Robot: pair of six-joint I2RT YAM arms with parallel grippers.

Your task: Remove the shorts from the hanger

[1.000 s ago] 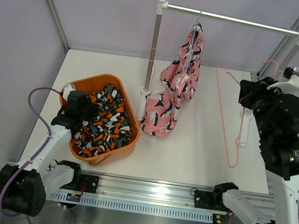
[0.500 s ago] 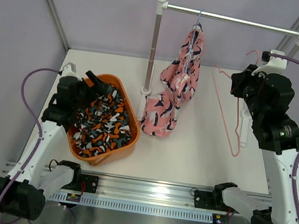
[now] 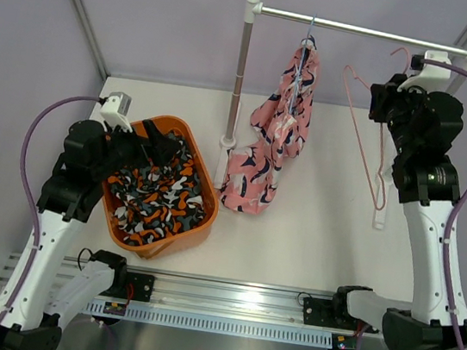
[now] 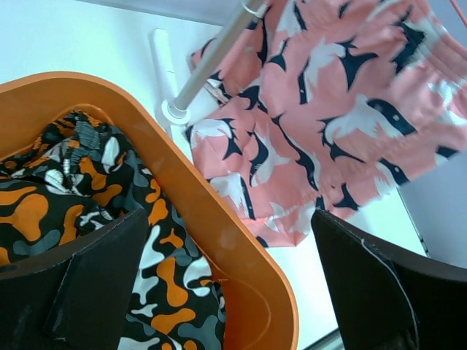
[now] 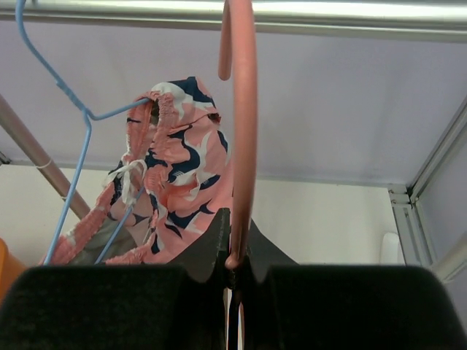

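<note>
Camouflage shorts [image 3: 161, 198] lie below the wide-open left end effector [image 3: 158, 140]; right end effector [image 5: 235, 244] pinches a pink hanger [image 5: 243, 131].

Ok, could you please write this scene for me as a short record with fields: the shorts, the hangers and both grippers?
camouflage shorts: lying in the orange basket, on no hanger
pink shorts: hanging on the blue hanger from the rail
pink hanger: bare, held up near the rail
left gripper: open, above the basket, holding nothing
right gripper: shut on the pink hanger
task left: pink shorts not yet removed
</note>
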